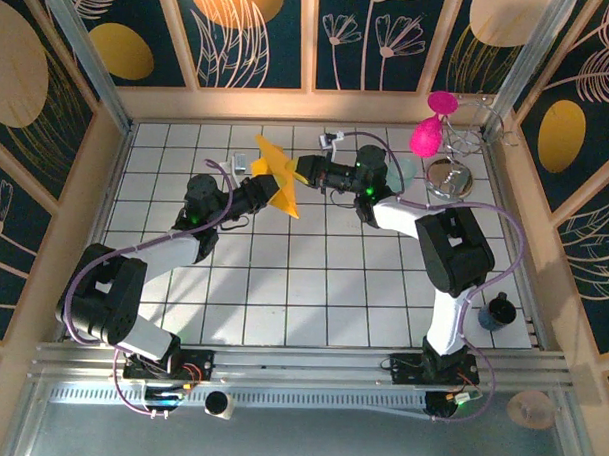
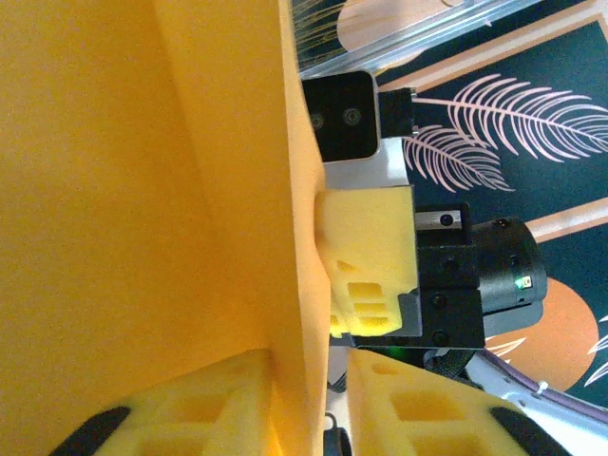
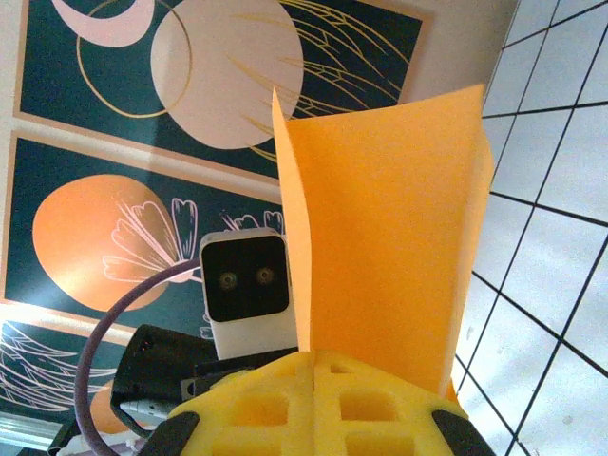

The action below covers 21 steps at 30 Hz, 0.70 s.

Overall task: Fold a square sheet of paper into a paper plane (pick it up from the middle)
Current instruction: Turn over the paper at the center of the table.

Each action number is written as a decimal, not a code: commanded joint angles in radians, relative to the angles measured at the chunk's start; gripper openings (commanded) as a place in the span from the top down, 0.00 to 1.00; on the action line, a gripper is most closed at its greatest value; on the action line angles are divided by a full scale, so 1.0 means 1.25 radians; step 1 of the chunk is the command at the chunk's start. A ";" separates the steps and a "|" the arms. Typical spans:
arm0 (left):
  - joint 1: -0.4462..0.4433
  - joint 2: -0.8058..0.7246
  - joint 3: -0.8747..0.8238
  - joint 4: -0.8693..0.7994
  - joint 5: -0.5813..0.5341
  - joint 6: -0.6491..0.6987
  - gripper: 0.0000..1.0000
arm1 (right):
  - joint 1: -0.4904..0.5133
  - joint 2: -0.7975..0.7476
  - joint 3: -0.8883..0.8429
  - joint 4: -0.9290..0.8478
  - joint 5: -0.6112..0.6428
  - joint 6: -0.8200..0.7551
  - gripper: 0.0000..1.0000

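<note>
Sheet of paper (image 1: 284, 195), raised above the counter (image 1: 313, 278), is clamped in the right tool (image 3: 313, 369); the left tool (image 2: 318, 399) is seen with fingers apart, astride the sheet's edge.

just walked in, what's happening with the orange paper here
The square sheet of paper is up off the tiled table, partly folded. The right gripper is shut on one edge. The left gripper has its fingers either side of the sheet with a gap showing, not clamped yet. It is no plane yet.
</note>
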 commanded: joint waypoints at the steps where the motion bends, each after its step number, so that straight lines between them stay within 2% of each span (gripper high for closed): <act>1: -0.003 0.008 0.021 0.032 0.003 0.014 0.76 | -0.008 0.000 -0.016 0.031 -0.003 0.008 0.97; 7: -0.002 -0.004 0.026 -0.014 -0.019 0.043 0.87 | -0.021 -0.036 -0.029 -0.051 0.022 -0.059 0.82; 13: -0.002 -0.031 0.039 -0.135 -0.044 0.117 0.89 | -0.063 -0.112 -0.057 -0.194 0.088 -0.181 0.65; 17: -0.003 -0.052 0.074 -0.309 -0.089 0.220 0.89 | -0.085 -0.172 -0.063 -0.354 0.177 -0.304 0.59; 21: -0.004 -0.065 0.153 -0.569 -0.209 0.360 0.90 | -0.094 -0.223 -0.062 -0.483 0.280 -0.408 0.58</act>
